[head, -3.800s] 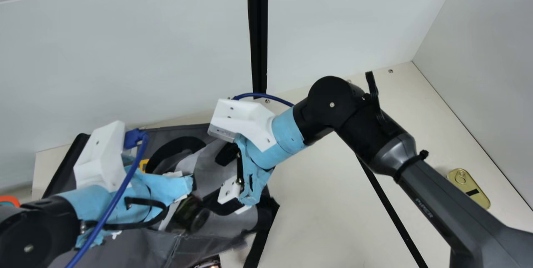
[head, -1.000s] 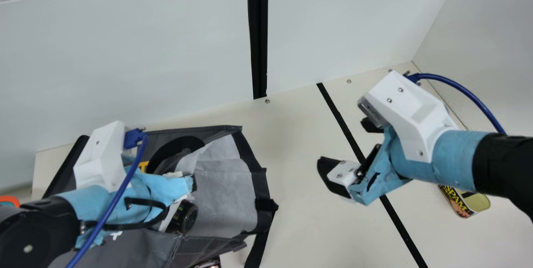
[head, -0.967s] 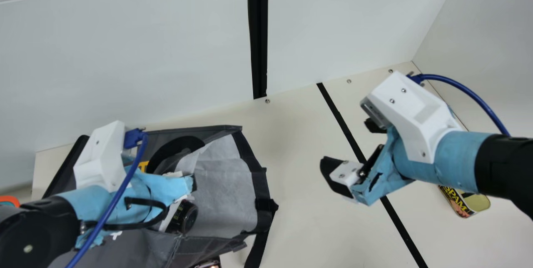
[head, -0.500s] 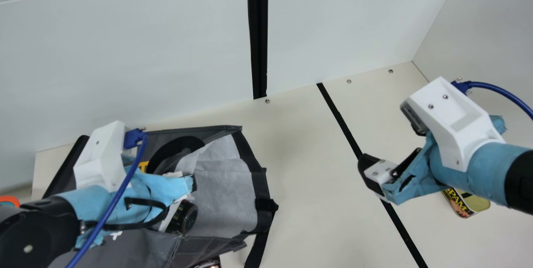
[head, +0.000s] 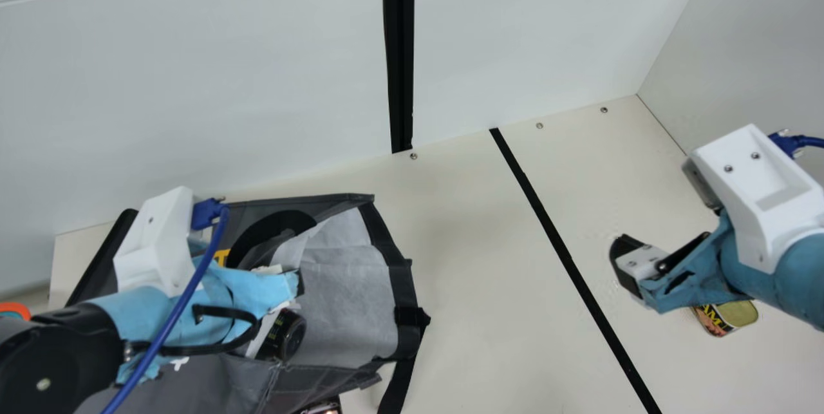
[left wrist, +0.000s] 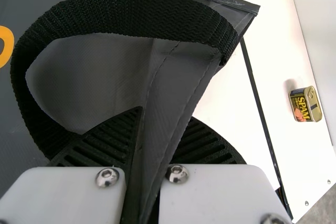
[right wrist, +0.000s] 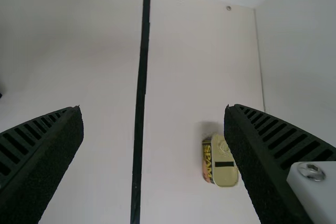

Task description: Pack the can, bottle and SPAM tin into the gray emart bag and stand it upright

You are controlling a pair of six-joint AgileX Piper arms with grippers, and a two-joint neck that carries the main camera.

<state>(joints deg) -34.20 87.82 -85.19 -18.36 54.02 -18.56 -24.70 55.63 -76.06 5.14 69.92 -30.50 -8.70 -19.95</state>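
Observation:
My left gripper [head: 286,288] is at the mouth of the gray bag [head: 351,298], which lies on its side with its pale lining showing. In the left wrist view, my left gripper [left wrist: 157,129] is shut on the bag's edge [left wrist: 176,87], below a black handle loop. A dark bottle [head: 283,337] lies inside the mouth, cap outward. My right gripper [head: 669,237] hangs over the table's right side, partly in front of the SPAM tin [head: 730,317]. In the right wrist view, my right gripper [right wrist: 152,114] is open, with the SPAM tin [right wrist: 223,163] on the table beyond its fingers.
A black line [head: 566,259] crosses the cream table [head: 476,285]. White walls rise behind and at the right. A dark printed object [head: 322,406] shows below the bag at the bottom edge, and an orange-rimmed item [head: 14,308] is at the far left.
My right arm has withdrawn from the bag's mouth and moved right, toward the SPAM tin's side, uncovering the lining and bottle. My left arm has stayed still.

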